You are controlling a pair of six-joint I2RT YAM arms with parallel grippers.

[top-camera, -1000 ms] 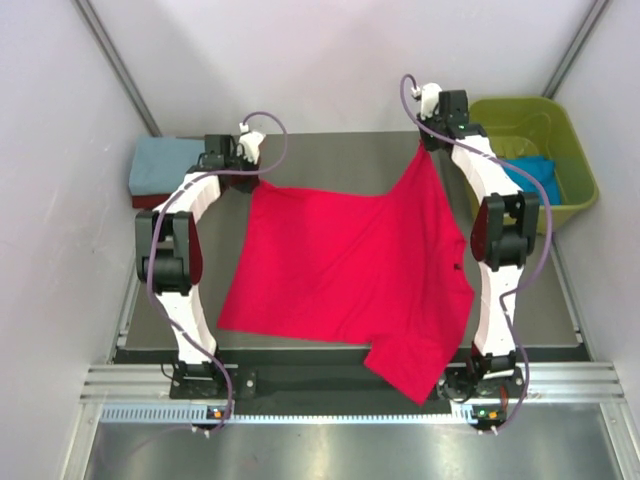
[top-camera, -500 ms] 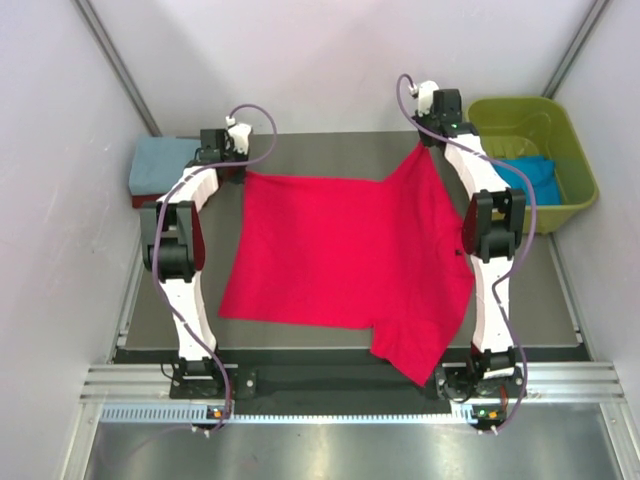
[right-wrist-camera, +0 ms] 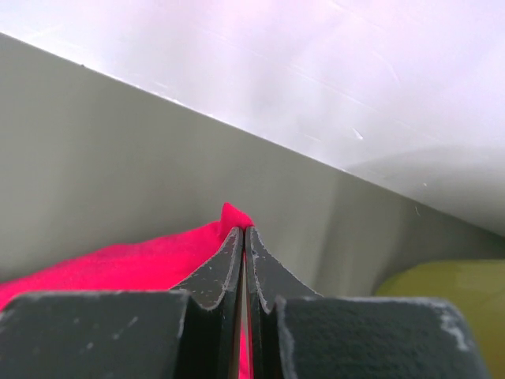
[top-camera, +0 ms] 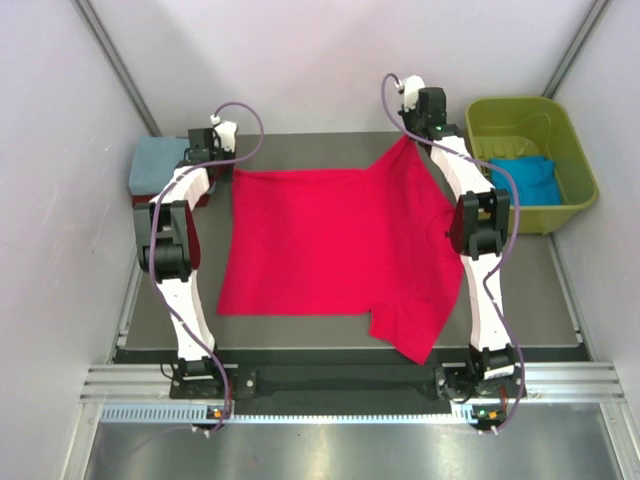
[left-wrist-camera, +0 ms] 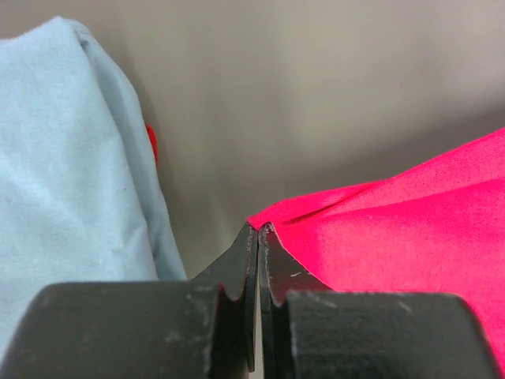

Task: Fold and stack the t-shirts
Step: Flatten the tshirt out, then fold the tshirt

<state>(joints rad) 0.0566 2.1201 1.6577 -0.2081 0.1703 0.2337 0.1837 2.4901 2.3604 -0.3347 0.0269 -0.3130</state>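
Left pincer [left-wrist-camera: 258, 233] and right pincer [right-wrist-camera: 243, 233] each clenched on a far corner of bright red t-shirt [top-camera: 330, 240], spread over worktop [top-camera: 535, 285].

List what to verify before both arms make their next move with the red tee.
1. Left hand shut on a far corner of the bright red cloth t-shirt: ok.
2. Right hand shut on the shirt's other far corner: ok.
3. Shirt lying wholly on the dark table: not ok, its near right part hangs past the near edge.
4. Folded dusty blue-grey cloth t-shirt clear of the left hand: cannot tell, it lies close beside the fingers.
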